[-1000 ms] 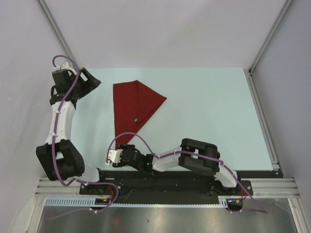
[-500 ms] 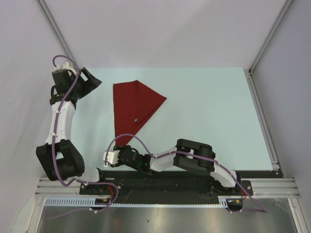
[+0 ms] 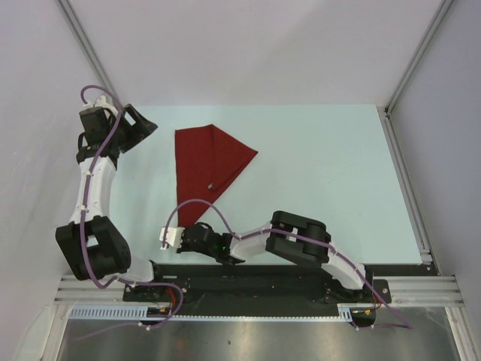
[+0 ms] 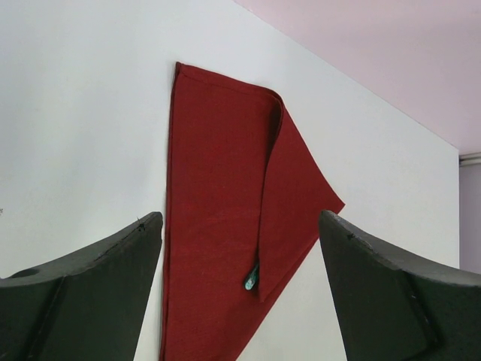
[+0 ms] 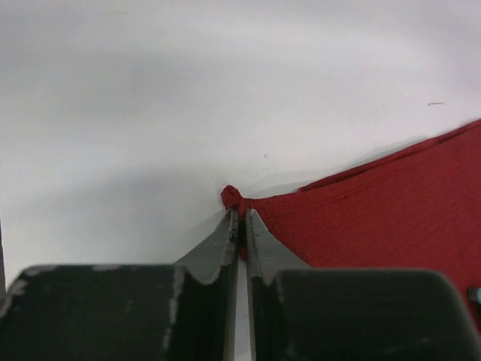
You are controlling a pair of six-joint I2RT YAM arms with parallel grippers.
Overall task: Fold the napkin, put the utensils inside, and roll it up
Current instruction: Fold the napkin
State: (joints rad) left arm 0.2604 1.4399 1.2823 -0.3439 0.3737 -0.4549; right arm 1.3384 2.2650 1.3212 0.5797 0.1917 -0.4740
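The dark red, plain cloth napkin lies flat on the pale blue-green counter, left of the middle. Its broad side is toward the far edge, and it narrows to a point toward the near edge. It is already doubled into a rough triangle, with an upper layer lying over the lower one and the teal end of a utensil showing from under it near that layer's lower end.

The right gripper reaches across along the near edge to that point. Its jaws are drawn almost together, and the bunched tip of the cloth sits right at their ends. It appears to be pinched between them, though the wrist view does not show how much fabric is caught. The left gripper hangs over the far left corner of the counter with its jaws spread wide and nothing in them.

The step in hand looks like the folding, with the near corner taken up for another fold. The next move would call for lifting that corner only a little and carrying it toward the far edge. The rest of the cloth should stay put, and the free arm could help pin it.

No tray or other container appears in any view. A utensil does show, tucked in the napkin's fold.
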